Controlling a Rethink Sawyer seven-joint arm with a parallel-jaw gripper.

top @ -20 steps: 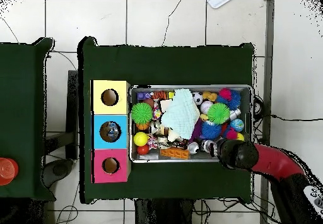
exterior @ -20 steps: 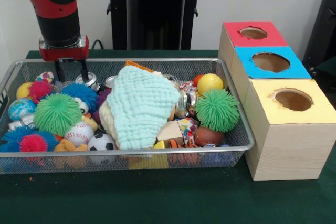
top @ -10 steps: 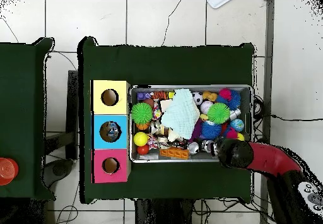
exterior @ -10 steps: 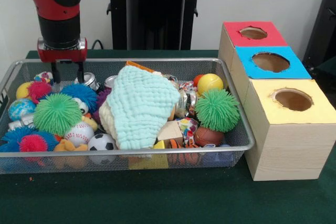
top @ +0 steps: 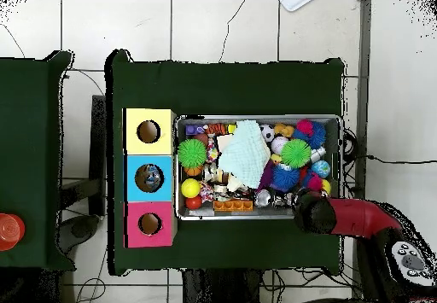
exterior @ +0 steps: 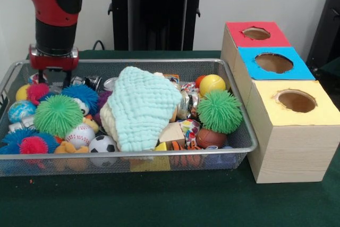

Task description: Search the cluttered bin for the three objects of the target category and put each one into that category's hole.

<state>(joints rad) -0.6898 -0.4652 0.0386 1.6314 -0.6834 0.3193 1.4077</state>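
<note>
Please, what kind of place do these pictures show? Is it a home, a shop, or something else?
Most likely a robotics lab set up for a sorting test. A red and black robot arm reaches over a wire bin full of toys on a green-covered table, beside a wooden box with red, blue and yellow holes.

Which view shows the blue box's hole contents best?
Overhead. It looks straight down the blue box hole, where something lies inside. The front view shows the blue box hole only at a slant, its inside dark.

Red-and-black Sawyer arm beside the wire bin [exterior: 241, 136]

Glossy red shell, a black cylindrical wrist, then a red collar edged with silver; short dark gripper [exterior: 52, 80] prongs hang beneath it.
</note>
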